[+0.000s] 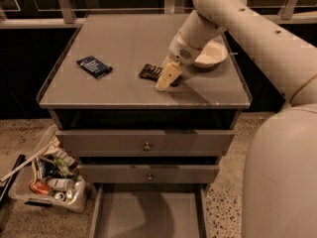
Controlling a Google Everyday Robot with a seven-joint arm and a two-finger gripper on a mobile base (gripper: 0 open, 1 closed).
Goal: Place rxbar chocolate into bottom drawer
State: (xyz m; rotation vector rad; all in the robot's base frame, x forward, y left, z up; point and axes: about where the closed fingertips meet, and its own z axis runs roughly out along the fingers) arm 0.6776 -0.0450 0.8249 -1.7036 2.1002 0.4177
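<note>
1. I am working on the first step, which is getting hold of the rxbar chocolate (149, 72). It is lying flat on the table (124, 38), near the middle and a bit closer to the front edge than to the back edge.
2. My gripper (167, 78) is hanging low at the bar's right end, touching it or just beside it. I cannot tell if my gripper is spread apart or squeezed together. I also cannot tell if it is pinching the bar.
3. The dark blue packet (94, 66) is lying well apart from the bar, toward the left edge. It is not the one I am after. The white bowl (210, 54) is sitting behind my arm, toward the right edge.
4. The bottom drawer (148, 213) is sticking out down low, under the table's front edge, so it is ready for the bar. The two drawers with round knobs above it are pushed in.
5. I think the next move needs a firm pinch on the bar and then a lift straight up. After that I am thinking of carrying it out past the front edge and down into the bottom drawer, without bumping the table rim on the way.
</note>
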